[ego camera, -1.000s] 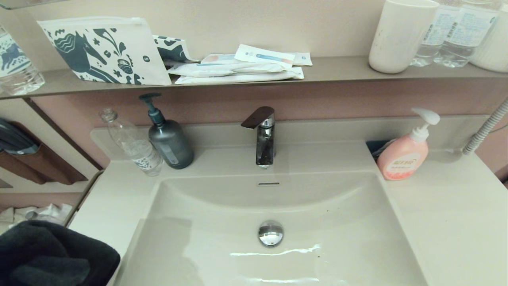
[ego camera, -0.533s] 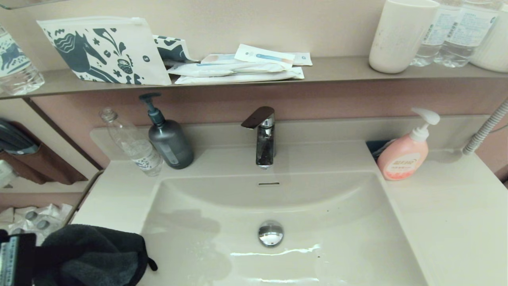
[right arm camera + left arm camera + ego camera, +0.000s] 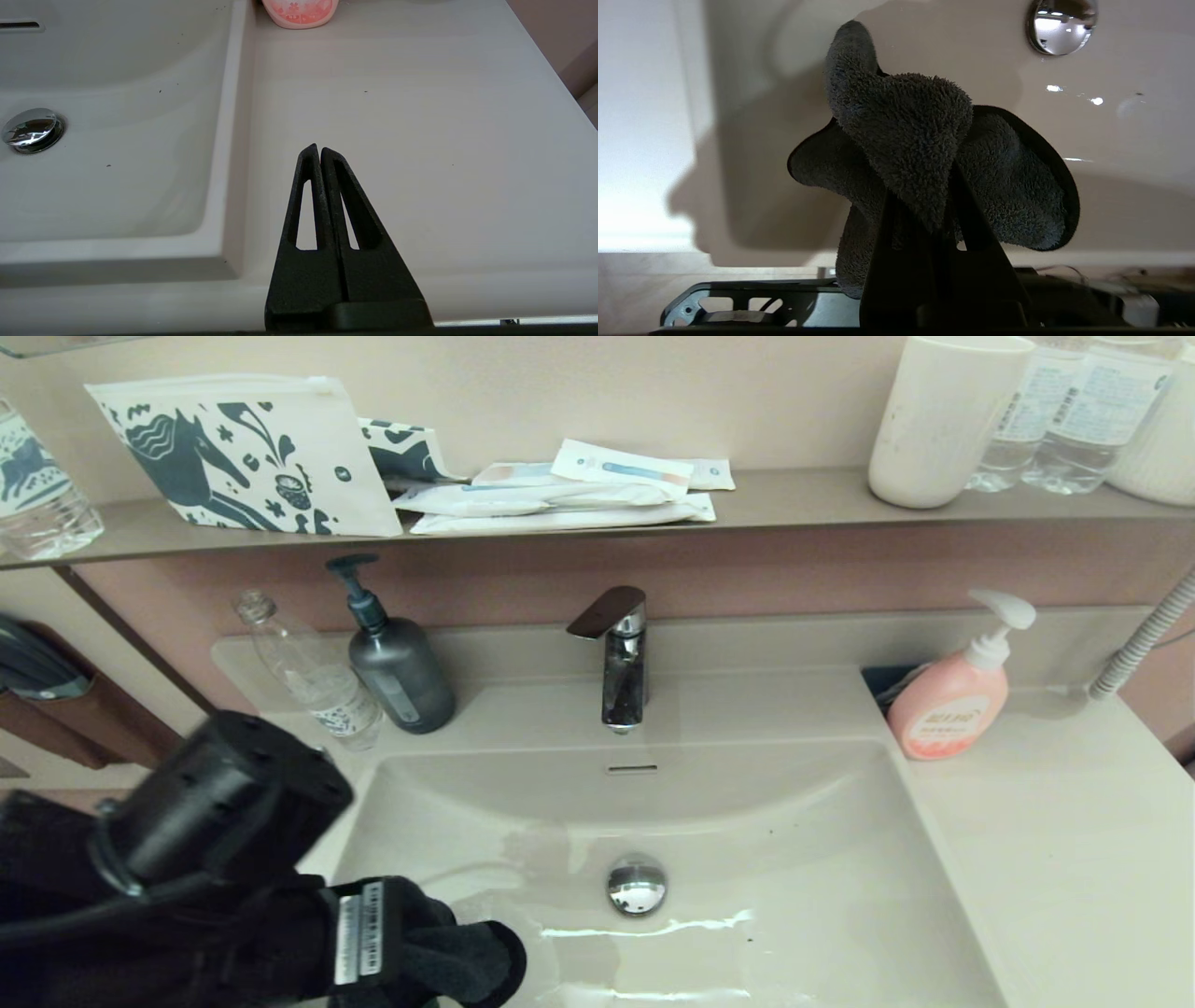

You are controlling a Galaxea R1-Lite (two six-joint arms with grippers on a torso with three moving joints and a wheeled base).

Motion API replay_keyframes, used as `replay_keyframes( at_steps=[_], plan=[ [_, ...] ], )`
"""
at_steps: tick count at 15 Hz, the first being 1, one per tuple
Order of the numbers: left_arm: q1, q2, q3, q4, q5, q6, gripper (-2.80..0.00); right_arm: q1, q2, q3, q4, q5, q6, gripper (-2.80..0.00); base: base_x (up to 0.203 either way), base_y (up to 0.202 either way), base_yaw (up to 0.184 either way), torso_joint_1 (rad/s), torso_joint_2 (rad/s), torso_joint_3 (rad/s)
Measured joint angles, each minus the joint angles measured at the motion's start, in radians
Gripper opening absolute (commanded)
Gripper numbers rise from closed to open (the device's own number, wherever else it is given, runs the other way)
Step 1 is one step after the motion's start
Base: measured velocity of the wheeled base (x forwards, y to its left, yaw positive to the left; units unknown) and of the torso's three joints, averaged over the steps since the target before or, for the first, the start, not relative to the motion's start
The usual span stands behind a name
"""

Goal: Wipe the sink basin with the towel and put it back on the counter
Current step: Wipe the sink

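The left gripper [image 3: 924, 205], black with wedge-shaped fingers, is clamped on the small dark charcoal-grey fluffy microfibre towel [image 3: 920, 140], which bunches up past the fingertips and spreads in folds to both sides. In the head view the left arm reaches in over the near left corner of the large rectangular glossy off-white sink basin [image 3: 794, 859], and the towel [image 3: 467, 961] hangs inside the bowl at its near left part, near the round chrome drain plug [image 3: 637, 884] but apart from it. Whether the cloth touches the basin floor I cannot tell; in the left wrist view its shadow lies on the basin surface behind it.

The right gripper [image 3: 320, 154] hovers over the smooth flat off-white counter [image 3: 420, 116] just beside the basin's right rim, its two black fingers pressed together with nothing between them. It does not show in the head view.

At the back edge of the counter stands a chrome faucet with a dark lever [image 3: 618, 653], above the slim overflow slot [image 3: 632, 768]. In the back left corner stand a clear plastic bottle [image 3: 313, 677] and a dark grey pump bottle [image 3: 397, 663], just beside each other. At the basin's back right corner stands a pink soap pump bottle with a white head [image 3: 957, 686].
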Motion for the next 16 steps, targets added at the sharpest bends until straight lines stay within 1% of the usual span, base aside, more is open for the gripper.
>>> replay_keyframes(
  at_steps=[1,3,5,6,8,10,12,14,15,16],
  plan=[
    [-0.036,0.069,-0.030,0.017,0.038,-0.042,-2.80,0.000,0.000,0.000,0.000,0.000,0.000,-2.80,0.000,0.000,0.000,0.000,0.00,0.000],
    [-0.082,0.185,-0.128,0.094,0.065,-0.117,-2.80,0.000,0.000,0.000,0.000,0.000,0.000,-2.80,0.000,0.000,0.000,0.000,0.00,0.000],
    [-0.154,0.272,-0.214,0.191,0.070,-0.191,-2.80,0.000,0.000,0.000,0.000,0.000,0.000,-2.80,0.000,0.000,0.000,0.000,0.00,0.000],
    [-0.183,0.304,-0.243,0.209,0.067,-0.209,-2.80,0.000,0.000,0.000,0.000,0.000,0.000,-2.80,0.000,0.000,0.000,0.000,0.00,0.000],
    [-0.221,0.374,-0.293,0.238,0.058,-0.256,-2.80,0.000,0.000,0.000,0.000,0.000,0.000,-2.80,0.000,0.000,0.000,0.000,0.00,0.000],
    [-0.244,0.437,-0.380,0.286,0.043,-0.319,-2.80,0.000,0.000,0.000,0.000,0.000,0.000,-2.80,0.000,0.000,0.000,0.000,0.00,0.000],
    [-0.265,0.492,-0.467,0.329,0.013,-0.351,-2.80,0.000,0.000,0.000,0.000,0.000,0.000,-2.80,0.000,0.000,0.000,0.000,0.00,0.000],
    [-0.283,0.537,-0.536,0.334,0.005,-0.356,-2.80,0.000,0.000,0.000,0.000,0.000,0.000,-2.80,0.000,0.000,0.000,0.000,0.00,0.000],
    [-0.289,0.554,-0.570,0.333,-0.011,-0.359,-2.80,0.000,0.000,0.000,0.000,0.000,0.000,-2.80,0.000,0.000,0.000,0.000,0.00,0.000],
    [-0.293,0.567,-0.606,0.329,-0.054,-0.364,-2.80,0.000,0.000,0.000,0.000,0.000,0.000,-2.80,0.000,0.000,0.000,0.000,0.00,0.000]
  ],
)
